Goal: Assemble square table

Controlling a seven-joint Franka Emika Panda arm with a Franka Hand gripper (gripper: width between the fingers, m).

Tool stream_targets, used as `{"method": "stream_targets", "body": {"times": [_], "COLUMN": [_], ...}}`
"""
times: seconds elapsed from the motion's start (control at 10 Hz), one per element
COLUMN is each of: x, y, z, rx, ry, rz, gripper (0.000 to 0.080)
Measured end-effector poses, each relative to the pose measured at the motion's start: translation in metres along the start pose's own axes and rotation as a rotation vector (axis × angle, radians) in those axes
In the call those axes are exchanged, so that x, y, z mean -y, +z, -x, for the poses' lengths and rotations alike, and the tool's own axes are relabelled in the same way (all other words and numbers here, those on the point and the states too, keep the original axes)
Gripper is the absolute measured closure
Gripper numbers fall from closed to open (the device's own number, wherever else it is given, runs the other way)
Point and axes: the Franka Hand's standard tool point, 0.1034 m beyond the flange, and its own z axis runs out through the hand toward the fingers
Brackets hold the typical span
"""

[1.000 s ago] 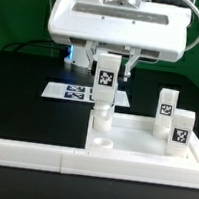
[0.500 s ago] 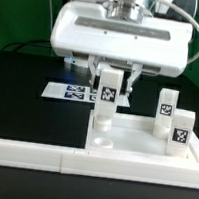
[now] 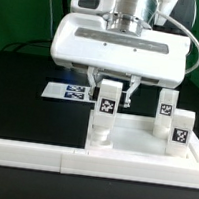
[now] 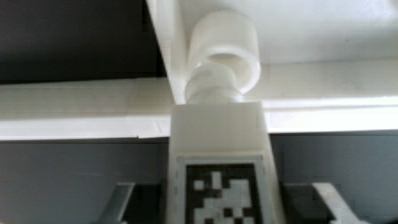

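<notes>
- The gripper (image 3: 109, 92) hangs from a broad, glossy white housing filling the upper middle of the exterior view; its silvery-grey fingers (image 3: 90, 82) are clamped on one white leg (image 3: 106, 108).
- The square table panel (image 3: 142, 143), smooth white plastic, lies flat at the lower right of the exterior view, with a round corner socket (image 3: 100, 143) at its near left corner.
- A long low white rail (image 3: 30, 154) runs along the bottom edge.
- The marker board (image 3: 72, 91), flat with black-and-white tags, lies mid-left behind the held leg. No readable writing anywhere, only tag patterns.
- I count three blocky legs, each with a tag: the held one upright, its rounded end right at the socket, and two (image 3: 167, 108) (image 3: 181, 132) standing at right on the panel.
- In the wrist view, the held leg (image 4: 219, 140) shows its tag (image 4: 219, 196) and a rounded tip.
</notes>
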Motion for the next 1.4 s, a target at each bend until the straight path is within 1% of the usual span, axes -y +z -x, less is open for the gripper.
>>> {"method": "stream_targets", "body": {"times": [0.3,0.6,0.9,1.0,1.1,1.2,1.3,1.4], "x": [0.004,0.003,0.003,0.003,0.003,0.003,0.003,0.003], "y": [0.005,0.010,0.010,0.010,0.010,0.010,0.010,0.010], "z": [0.004,0.011,0.011,0.011,0.011,0.011,0.011,0.011], "rx": [0.005,0.014,0.015,0.016,0.016,0.016,0.016,0.016], "ry": [-0.009,-0.023,-0.037,-0.043,-0.047,-0.053,-0.060,-0.064], "rz": [-0.001,0.003,0.003,0.003,0.003,0.003,0.003,0.003], "gripper": [0.0509,0.0509,0.0509,0.0354,0.0228,0.0228,0.0166,0.0155]}}
